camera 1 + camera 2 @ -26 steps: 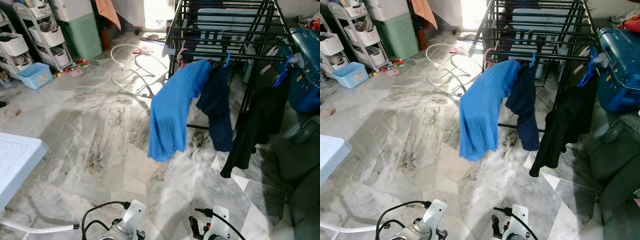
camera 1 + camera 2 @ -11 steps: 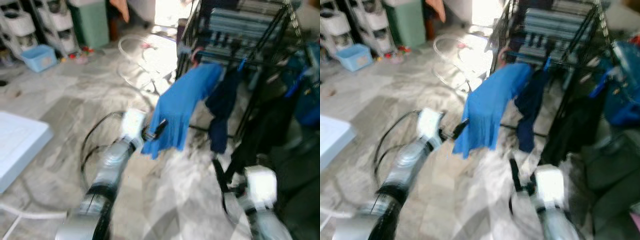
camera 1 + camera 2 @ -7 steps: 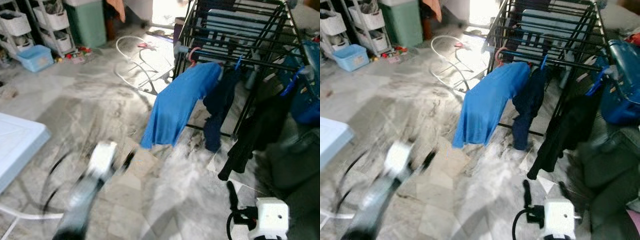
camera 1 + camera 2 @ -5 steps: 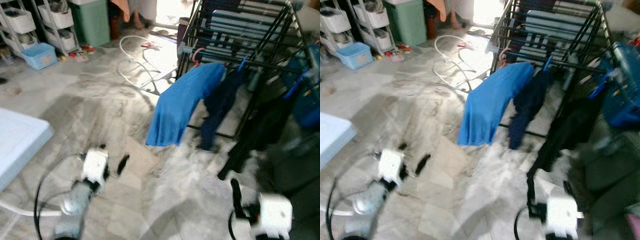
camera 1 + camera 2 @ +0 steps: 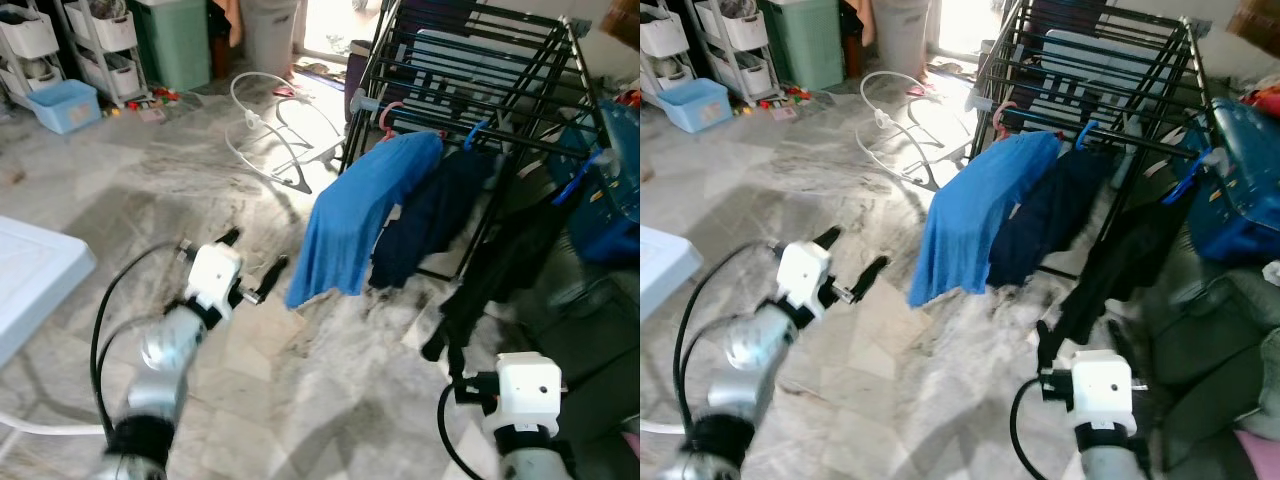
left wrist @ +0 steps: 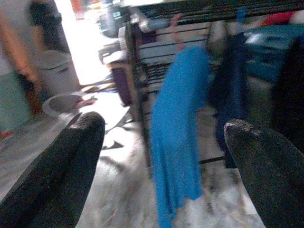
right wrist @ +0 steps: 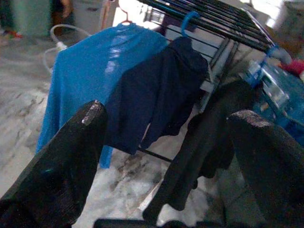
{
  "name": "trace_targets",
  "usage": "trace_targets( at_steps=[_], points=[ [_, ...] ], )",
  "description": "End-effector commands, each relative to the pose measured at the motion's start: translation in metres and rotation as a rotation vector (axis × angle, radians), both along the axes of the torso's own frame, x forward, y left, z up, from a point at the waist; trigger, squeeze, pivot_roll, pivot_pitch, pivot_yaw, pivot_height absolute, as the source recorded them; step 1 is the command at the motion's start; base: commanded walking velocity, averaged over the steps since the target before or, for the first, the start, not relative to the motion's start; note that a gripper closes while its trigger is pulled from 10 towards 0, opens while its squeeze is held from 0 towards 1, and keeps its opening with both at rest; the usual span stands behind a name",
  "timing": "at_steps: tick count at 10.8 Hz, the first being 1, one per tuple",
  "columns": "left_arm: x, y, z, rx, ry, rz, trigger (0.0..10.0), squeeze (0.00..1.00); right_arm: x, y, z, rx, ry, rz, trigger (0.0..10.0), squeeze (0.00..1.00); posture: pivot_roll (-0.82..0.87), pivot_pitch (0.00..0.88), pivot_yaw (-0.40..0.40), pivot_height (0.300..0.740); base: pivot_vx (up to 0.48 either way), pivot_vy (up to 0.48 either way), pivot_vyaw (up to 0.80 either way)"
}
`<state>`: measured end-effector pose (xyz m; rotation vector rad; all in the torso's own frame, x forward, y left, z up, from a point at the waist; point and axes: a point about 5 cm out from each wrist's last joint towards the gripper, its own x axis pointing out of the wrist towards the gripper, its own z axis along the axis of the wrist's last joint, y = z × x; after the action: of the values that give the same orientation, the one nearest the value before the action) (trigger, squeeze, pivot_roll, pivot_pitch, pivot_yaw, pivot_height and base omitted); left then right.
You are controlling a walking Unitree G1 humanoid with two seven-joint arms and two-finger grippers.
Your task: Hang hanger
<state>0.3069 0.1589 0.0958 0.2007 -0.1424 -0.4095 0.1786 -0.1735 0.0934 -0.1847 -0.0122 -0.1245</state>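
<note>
Left eye view looks down on a marble floor [image 5: 120, 210] with a black drying rack [image 5: 470, 70] standing at the far right. Three garments hang from the rack's near rail. A blue shirt [image 5: 355, 220] hangs leftmost on a pink hanger [image 5: 385, 115], whose hook sits over the rail. Just to its right a navy garment [image 5: 425, 225] hangs on a blue hanger [image 5: 475, 132], touching the blue shirt along one side. Further right a black garment [image 5: 505, 260] droops from another blue hook [image 5: 575, 180] at the rack's right end.

Reaching forward on the left, the left gripper [image 5: 250, 268] is held above the floor, near the lower hem of the blue shirt but apart from it. Its two black fingers [image 6: 61, 166] are spread wide with nothing between them, and the left wrist view looks past them at the blue shirt.

Low on the right, the right gripper [image 5: 1075, 340] points toward the black garment. In the right wrist view its fingers [image 7: 61, 161] also stand wide apart and hold nothing, with the navy and black garments seen between them.

At the far left stand white storage shelves [image 5: 95, 45], a light blue bin [image 5: 65, 105] and a green cabinet [image 5: 180, 40]. A white tubular frame stands on the floor near the rack. A white surface [image 5: 30, 285] juts in at the near left, and a blue suitcase [image 5: 615, 190] lies right of the rack.
</note>
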Motion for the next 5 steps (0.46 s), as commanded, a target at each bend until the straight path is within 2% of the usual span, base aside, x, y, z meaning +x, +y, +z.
trace_targets(
  at_steps=[1, 2, 3, 4, 5],
  points=[
    [0.000, 0.006, 0.004, 0.001, -0.027, 0.069, 10.0, 0.00, -0.003, -0.004, 0.000, -0.011, -0.001, -0.034, 10.0, 0.00, 0.06, 0.000, -0.054, 0.740, 0.000, 0.000, 0.00],
    [-0.001, 0.012, 0.011, -0.047, -0.028, 0.155, 10.0, 0.00, -0.007, -0.005, 0.005, -0.045, -0.017, -0.053, 10.0, 0.00, 0.06, 0.000, -0.049, 0.740, 0.000, 0.000, 0.00],
    [0.000, 0.003, 0.035, -0.062, -0.130, 0.127, 10.0, 0.00, -0.011, -0.010, 0.019, -0.053, -0.068, -0.096, 10.0, 0.00, 0.07, 0.000, -0.050, 0.740, 0.000, 0.000, 0.00],
    [0.003, -0.005, 0.043, -0.056, -0.167, 0.094, 10.0, 0.00, -0.009, -0.011, 0.027, -0.062, -0.102, -0.105, 10.0, 0.00, 0.07, 0.000, -0.047, 0.740, 0.000, 0.000, 0.00],
    [0.015, -0.016, 0.057, -0.020, -0.241, 0.088, 10.0, 0.00, 0.002, -0.013, 0.040, -0.152, -0.157, -0.096, 10.0, 0.00, 0.05, 0.000, -0.039, 0.740, 0.000, 0.000, 0.00]
  ],
)
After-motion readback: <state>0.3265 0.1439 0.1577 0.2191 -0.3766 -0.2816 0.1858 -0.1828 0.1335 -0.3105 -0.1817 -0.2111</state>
